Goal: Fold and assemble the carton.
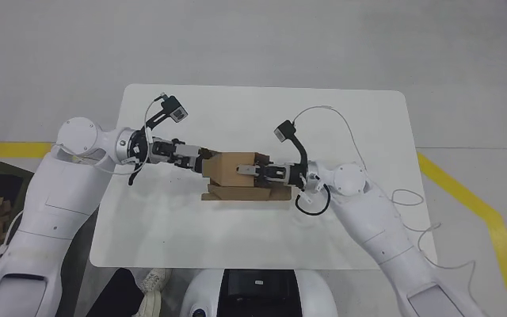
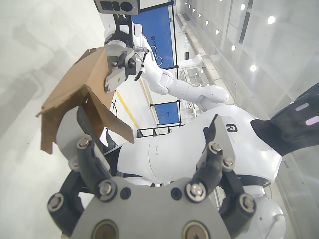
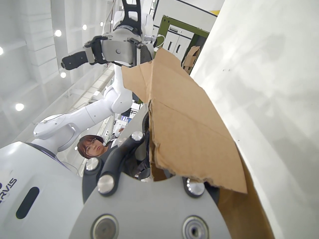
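Observation:
The brown carton (image 1: 235,176) is held partly folded in the air above the middle of the white table (image 1: 348,119), with flaps hanging clear of the tabletop. My left gripper (image 1: 202,161) is at its left end and is open wide (image 2: 149,120); one finger (image 2: 86,125) sits behind a loose flap of the carton (image 2: 72,88), the other finger (image 2: 218,135) is in free air. My right gripper (image 1: 255,169) is at the carton's right side, shut on a wall panel of the carton (image 3: 189,125). The carton hides its far finger in the right wrist view.
The table's front edge (image 1: 238,266) runs close to the robot. A thin white cable (image 1: 348,127) loops above the right arm. Bare tabletop lies on all sides of the carton. Yellow floor tape (image 1: 459,190) runs beside the table.

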